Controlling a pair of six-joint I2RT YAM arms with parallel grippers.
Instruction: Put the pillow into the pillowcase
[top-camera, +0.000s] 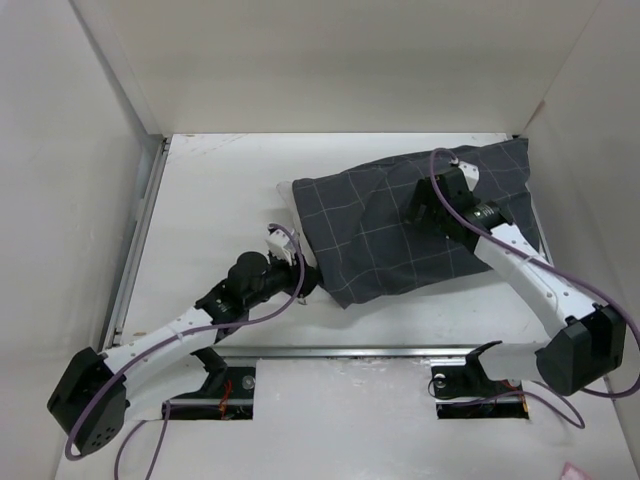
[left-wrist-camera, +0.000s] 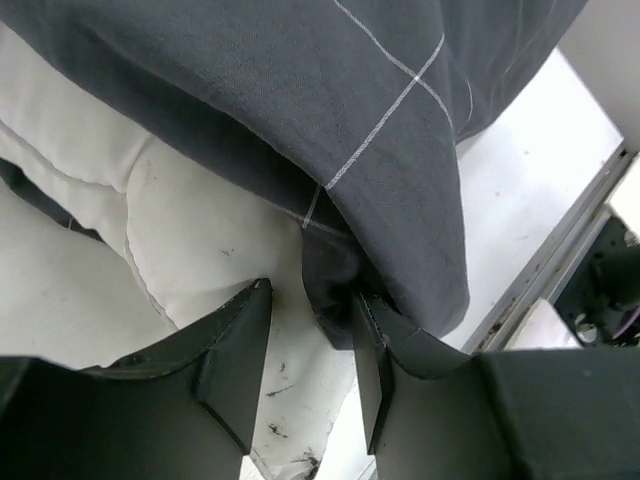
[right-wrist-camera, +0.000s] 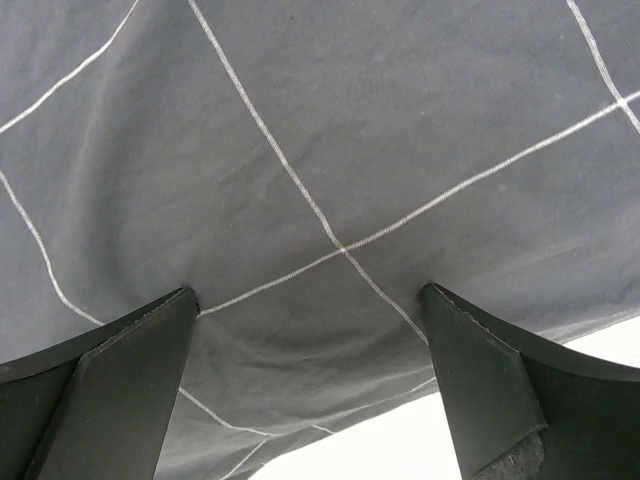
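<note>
The dark grey pillowcase (top-camera: 400, 230) with thin light grid lines lies bulging across the back right of the table. The white pillow (left-wrist-camera: 190, 230) fills it and shows at its near-left opening. My left gripper (top-camera: 303, 272) is at that near-left corner. In the left wrist view my left gripper (left-wrist-camera: 310, 300) is closing on the speckled pillow corner, with a fold of the pillowcase (left-wrist-camera: 330, 90) hem against its right finger. My right gripper (top-camera: 420, 205) rests on top of the bulge. Its fingers are spread wide in the right wrist view (right-wrist-camera: 308, 290) and their tips press into the pillowcase (right-wrist-camera: 320, 150).
White walls enclose the white table (top-camera: 220, 200) on the left, back and right. A metal rail (top-camera: 330, 352) runs along the near edge by the arm bases, and another rail (top-camera: 135, 240) runs down the left side. The near rail (left-wrist-camera: 570, 240) lies in front of the near-left pillow corner.
</note>
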